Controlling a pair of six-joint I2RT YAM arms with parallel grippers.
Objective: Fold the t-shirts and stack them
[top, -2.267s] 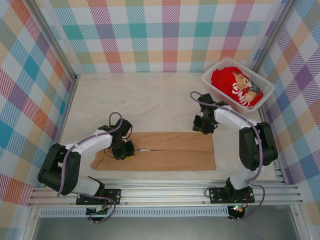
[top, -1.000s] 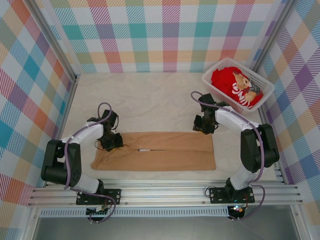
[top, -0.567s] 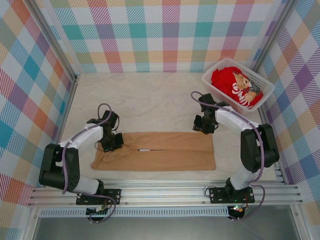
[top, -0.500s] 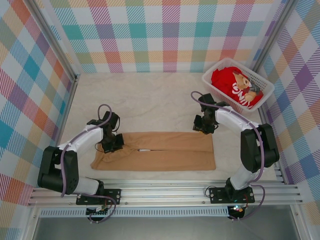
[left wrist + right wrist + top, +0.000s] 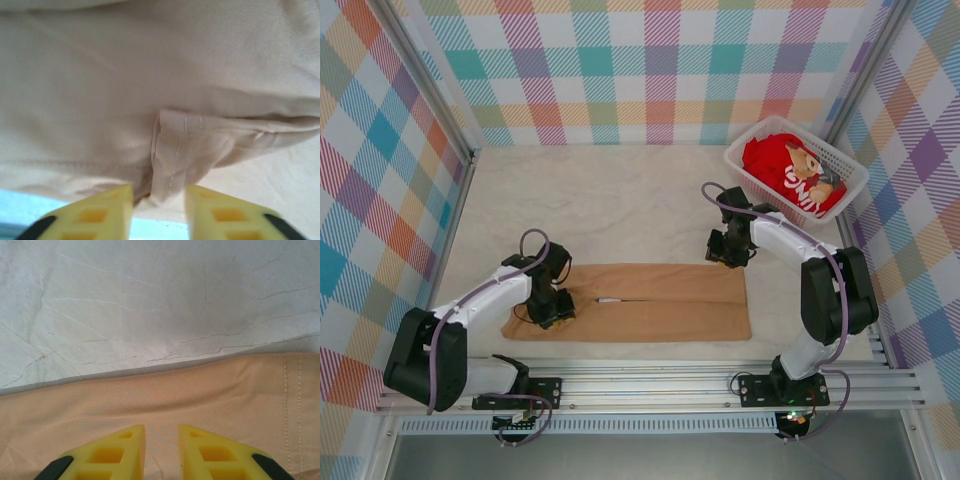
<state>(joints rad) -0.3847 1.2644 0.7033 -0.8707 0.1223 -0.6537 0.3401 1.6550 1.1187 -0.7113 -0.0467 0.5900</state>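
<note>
Tan t-shirt (image 5: 640, 312) lay part-folded into a long strip, both grippers (image 5: 159, 200) (image 5: 162, 442) slightly parted over its ends, while the red t-shirt (image 5: 785, 170) waited unfolded in the basket (image 5: 744, 160).

White plastic basket (image 5: 744, 158) at the table's (image 5: 620, 200) far right corner.

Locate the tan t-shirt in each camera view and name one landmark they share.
Top external: the tan t-shirt lies as a long folded strip, low centre.
Left wrist: it spans the upper picture, a hemmed flap between the yellow fingers.
Right wrist: lower half.
Shared landmark: its edge against the pale table cover.
</note>
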